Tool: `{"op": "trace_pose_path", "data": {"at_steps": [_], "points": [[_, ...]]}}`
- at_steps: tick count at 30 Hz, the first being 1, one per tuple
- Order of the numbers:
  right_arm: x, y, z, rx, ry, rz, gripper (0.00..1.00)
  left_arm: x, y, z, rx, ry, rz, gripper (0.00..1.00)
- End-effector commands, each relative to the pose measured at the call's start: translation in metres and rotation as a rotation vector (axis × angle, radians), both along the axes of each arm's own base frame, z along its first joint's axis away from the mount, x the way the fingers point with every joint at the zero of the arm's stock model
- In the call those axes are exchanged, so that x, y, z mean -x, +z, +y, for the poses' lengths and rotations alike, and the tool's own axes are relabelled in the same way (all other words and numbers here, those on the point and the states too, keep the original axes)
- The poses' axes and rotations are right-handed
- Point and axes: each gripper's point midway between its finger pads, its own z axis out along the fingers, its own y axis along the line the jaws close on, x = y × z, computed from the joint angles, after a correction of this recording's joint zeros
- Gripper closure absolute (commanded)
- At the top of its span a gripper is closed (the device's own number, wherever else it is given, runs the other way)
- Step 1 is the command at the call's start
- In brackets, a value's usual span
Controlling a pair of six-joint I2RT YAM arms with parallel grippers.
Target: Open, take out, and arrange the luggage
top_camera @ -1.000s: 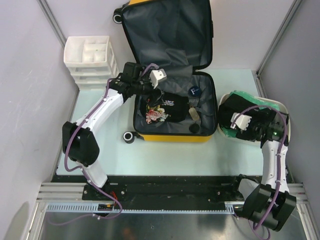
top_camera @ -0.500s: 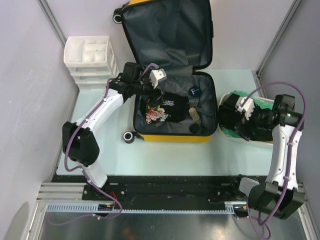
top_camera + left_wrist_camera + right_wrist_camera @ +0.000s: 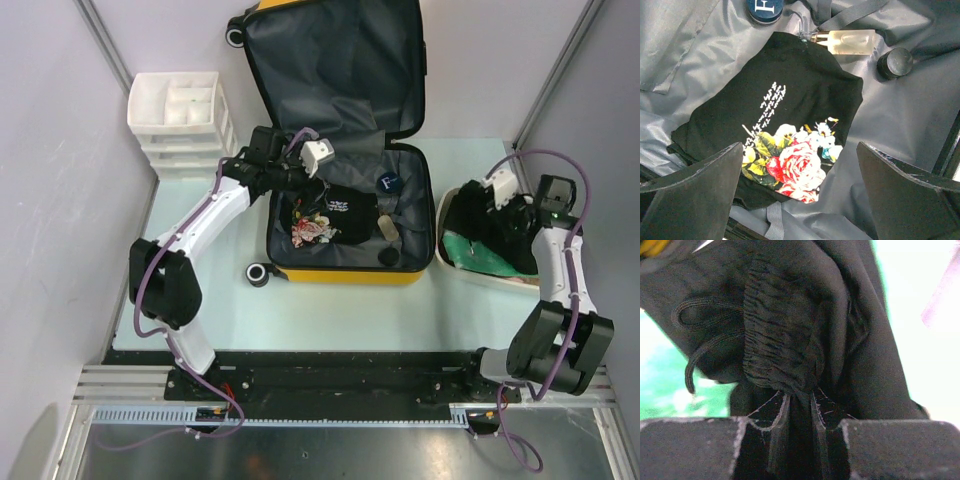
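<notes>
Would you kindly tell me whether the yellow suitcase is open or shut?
Open: the suitcase has its lid raised, with a black flowered shirt and a bottle lying inside.

Left arm reaches toward one o'clock, left gripper [image 3: 800, 147] spread wide. Right gripper [image 3: 800, 412], pointing nine o'clock, pinches black cloth [image 3: 790, 330].
</notes>
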Motion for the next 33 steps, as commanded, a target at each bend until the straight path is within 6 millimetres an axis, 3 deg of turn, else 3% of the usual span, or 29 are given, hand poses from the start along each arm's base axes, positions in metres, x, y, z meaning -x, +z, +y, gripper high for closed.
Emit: {"op": "trace_pose_path", "data": {"at_steps": [1,2,4,7,11,13,15,18,21,26,28,33], "points": [[-0.054,0.082,-0.059,0.143,-0.224,-0.372,0.85,-0.002,0.012,-0.003,0.028,0.026,-0.003,0.0],[-0.059,0.091,-0.06,0.145,-0.221,-0.413,0.85,-0.002,0.011,-0.003,0.026,0.028,-0.003,0.0],[-0.062,0.089,-0.053,0.136,-0.18,-0.415,0.81,-0.005,0.009,-0.001,0.014,0.04,-0.007,0.0],[-0.051,0.061,-0.031,0.082,-0.096,-0.301,0.78,-0.019,-0.001,0.005,-0.034,0.093,-0.016,0.0],[-0.016,0.01,-0.001,-0.014,-0.036,-0.107,0.73,-0.028,-0.026,0.012,-0.115,0.117,-0.021,0.01],[-0.002,-0.007,0.013,-0.032,0.013,-0.032,0.63,-0.029,-0.046,0.011,-0.176,0.105,-0.026,0.01],[0.01,-0.013,0.02,-0.059,0.021,0.013,0.45,-0.027,-0.065,0.007,-0.225,0.066,-0.026,0.01],[0.013,-0.001,0.026,-0.075,0.023,-0.008,0.21,-0.022,-0.079,-0.01,-0.242,0.001,-0.023,0.0],[0.015,0.027,0.033,-0.089,0.013,-0.067,0.13,-0.021,-0.094,-0.028,-0.242,-0.043,-0.001,0.0],[0.026,0.074,0.051,-0.139,0.019,-0.174,0.09,-0.027,-0.132,-0.048,-0.3,-0.078,0.017,0.0],[0.028,0.09,0.063,-0.167,0.027,-0.205,0.09,-0.033,-0.137,-0.052,-0.325,-0.08,-0.004,0.0],[0.027,0.116,0.093,-0.228,0.063,-0.249,0.07,-0.036,-0.173,-0.047,-0.418,-0.093,0.003,0.06]]}}
